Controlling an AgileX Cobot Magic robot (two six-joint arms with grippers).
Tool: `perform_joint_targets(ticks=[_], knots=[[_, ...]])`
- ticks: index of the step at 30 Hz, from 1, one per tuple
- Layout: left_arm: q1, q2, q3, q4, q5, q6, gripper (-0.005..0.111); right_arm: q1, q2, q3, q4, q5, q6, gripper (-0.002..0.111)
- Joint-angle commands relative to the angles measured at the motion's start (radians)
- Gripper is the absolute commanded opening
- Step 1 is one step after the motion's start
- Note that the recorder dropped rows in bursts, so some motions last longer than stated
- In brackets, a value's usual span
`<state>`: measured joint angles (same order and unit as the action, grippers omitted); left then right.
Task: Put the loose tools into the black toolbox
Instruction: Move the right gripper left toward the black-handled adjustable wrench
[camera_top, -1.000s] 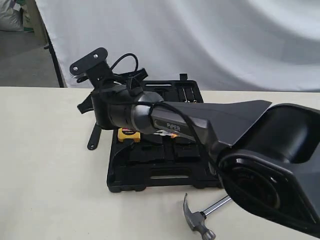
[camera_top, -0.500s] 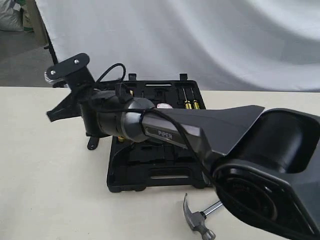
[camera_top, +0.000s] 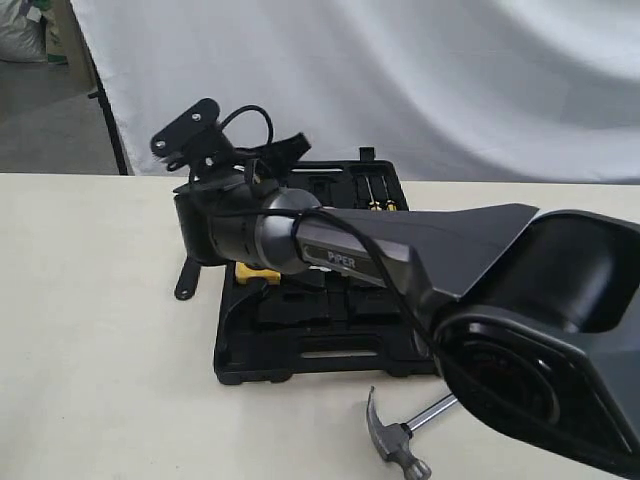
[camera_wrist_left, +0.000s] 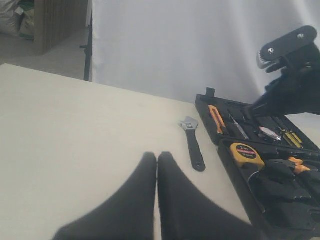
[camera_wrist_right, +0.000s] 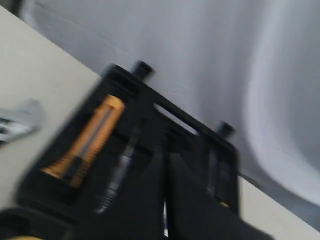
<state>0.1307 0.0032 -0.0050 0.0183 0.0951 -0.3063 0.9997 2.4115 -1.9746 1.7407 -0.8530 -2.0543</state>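
The black toolbox (camera_top: 300, 345) lies open on the table. The wrench (camera_wrist_left: 192, 145) lies on the table just beside the box's left side; only its handle end (camera_top: 187, 282) shows in the exterior view. In front of the box lies the claw hammer (camera_top: 400, 440). A small round roll (camera_wrist_left: 270, 133) rests in the box's far half. My right gripper (camera_wrist_left: 255, 106) hangs shut and empty over that far half, its fingers (camera_wrist_right: 150, 200) blurred. High over bare table, left of the wrench, sits my left gripper (camera_wrist_left: 157, 157), shut on nothing.
Inside the toolbox (camera_wrist_left: 239, 172) are a yellow tape measure (camera_wrist_left: 246, 152), orange-handled pliers (camera_wrist_left: 292, 165), an orange utility knife (camera_wrist_left: 216, 119) and screwdrivers (camera_top: 378, 200). My right arm (camera_top: 400, 260) stretches across the box. A white curtain (camera_top: 400, 80) hangs behind the table.
My right gripper shifted a little to the left half a second ago and has now come back right over the far half. The tools have not moved.
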Motion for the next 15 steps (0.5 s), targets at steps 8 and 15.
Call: perform_joint_targets(ticks=[8,15], knots=[[0.025,-0.003,-0.003,0.004,-0.007,-0.005,0.001,0.03,-0.016,0.054,0.004,-0.36,-0.072,0.0],[0.025,-0.003,-0.003,0.004,-0.007,-0.005,0.001,0.089,-0.021,0.105,0.004,-0.322,-0.072,0.0]])
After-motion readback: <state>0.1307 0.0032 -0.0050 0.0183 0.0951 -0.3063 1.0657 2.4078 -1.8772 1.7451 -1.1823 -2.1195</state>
